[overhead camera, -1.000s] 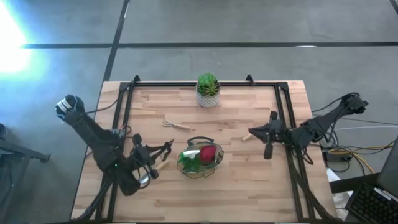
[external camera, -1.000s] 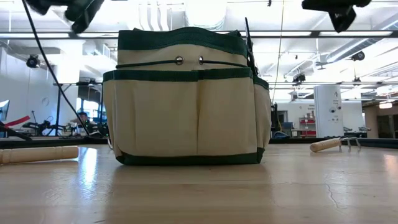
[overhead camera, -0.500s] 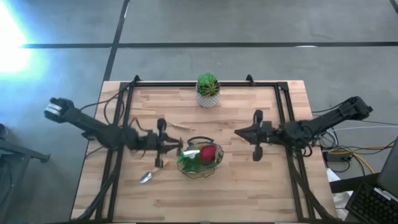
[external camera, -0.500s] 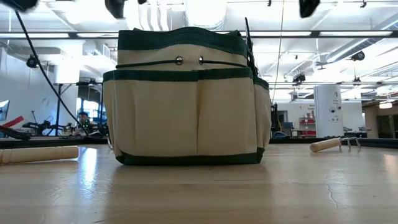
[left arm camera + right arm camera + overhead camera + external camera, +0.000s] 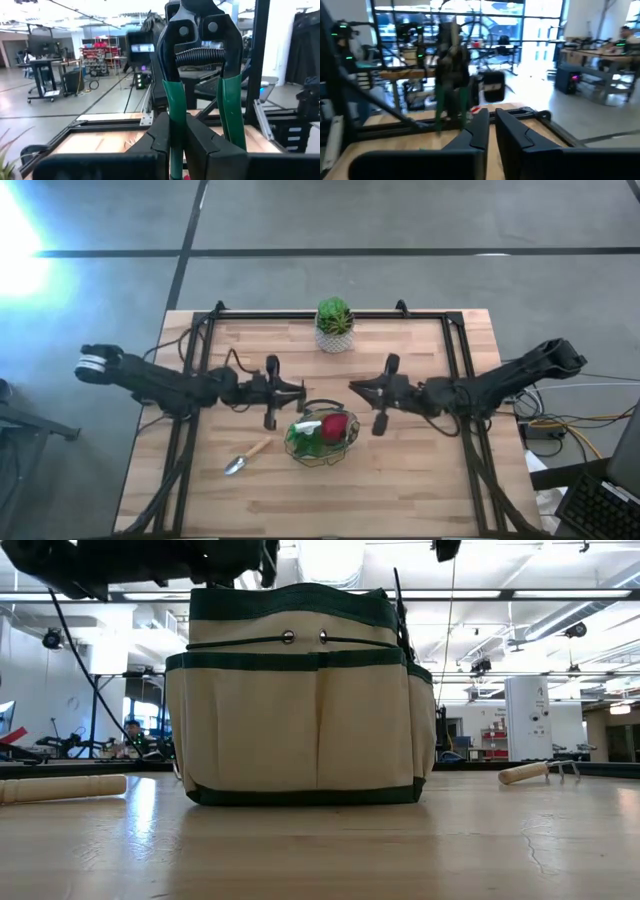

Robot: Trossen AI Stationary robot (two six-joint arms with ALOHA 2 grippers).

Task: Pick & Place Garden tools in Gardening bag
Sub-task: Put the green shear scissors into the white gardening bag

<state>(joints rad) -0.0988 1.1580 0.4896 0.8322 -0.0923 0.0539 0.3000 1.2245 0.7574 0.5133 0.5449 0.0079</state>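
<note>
The beige and green gardening bag (image 5: 293, 442) (image 5: 300, 700) stands at mid-table with a red item (image 5: 336, 427) and green things inside. My left gripper (image 5: 297, 390) (image 5: 176, 125) hovers just far-left of the bag, shut on dark pruning shears with green handles (image 5: 200, 35). My right gripper (image 5: 355, 387) (image 5: 490, 120) hovers just far-right of the bag, shut and empty, facing the left gripper. A wooden-handled trowel (image 5: 245, 458) (image 5: 60, 787) lies flat on the table, left of the bag. A small rake (image 5: 283, 381) lies flat under my left arm. My left gripper pinches one green handle (image 5: 173, 107) of the shears between its two fingers. The other handle (image 5: 231, 110) stands free outside one finger. The fingers lie level, pointing toward the table's right, across the handle. The shears are lifted clear of the table, their dark head (image 5: 200, 30) up above the fingers.
A green plant in a white pot (image 5: 334, 325) stands at the far edge. Another wooden-handled tool (image 5: 535, 772) lies on the table, right of the bag in the low view. A black frame (image 5: 205, 330) runs along the table's sides and far edge.
My left gripper has swung from the near left, by the trowel, toward the far edge and right to beside the bag. My right gripper has gone toward the table's left, closer to the bag. The trowel and the bag have stayed put.
</note>
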